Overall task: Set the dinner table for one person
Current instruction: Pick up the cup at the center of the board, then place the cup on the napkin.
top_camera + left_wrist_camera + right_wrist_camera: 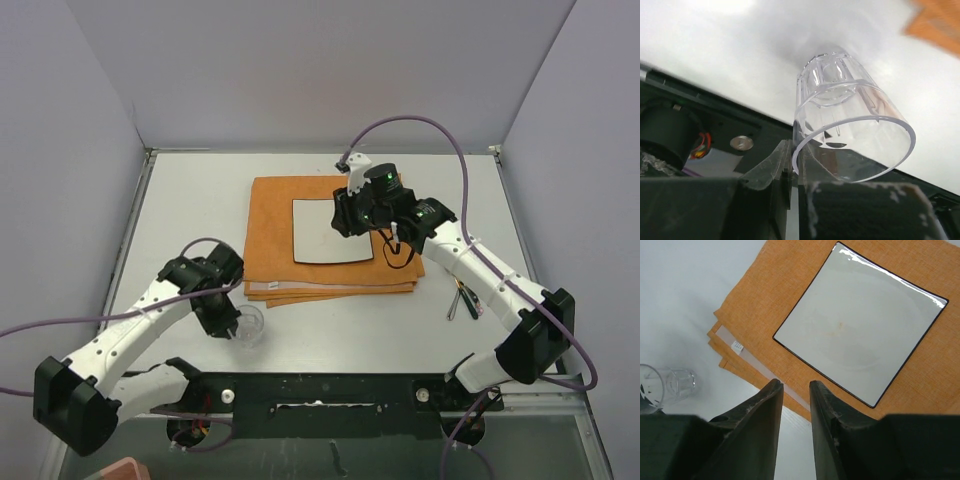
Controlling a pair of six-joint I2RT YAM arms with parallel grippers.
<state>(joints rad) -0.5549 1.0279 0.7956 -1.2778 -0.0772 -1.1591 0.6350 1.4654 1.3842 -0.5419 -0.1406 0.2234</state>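
A clear plastic glass (250,326) (850,120) stands near the front left of the dinner table (190,200). My left gripper (232,318) (797,150) is shut on its rim, one finger inside and one outside. An orange folded placemat (275,225) (765,300) lies mid-table with a square white plate (325,232) (860,325) on it. My right gripper (352,222) (796,385) hovers over the plate's right side. Its jaws stand a little apart with nothing between them. The glass (665,385) also shows at the left edge of the right wrist view.
Slim utensils with dark handles (463,300) lie on the table right of the placemat, beside the right arm. Grey walls close in the back and both sides. The black mounting rail (320,390) runs along the near edge.
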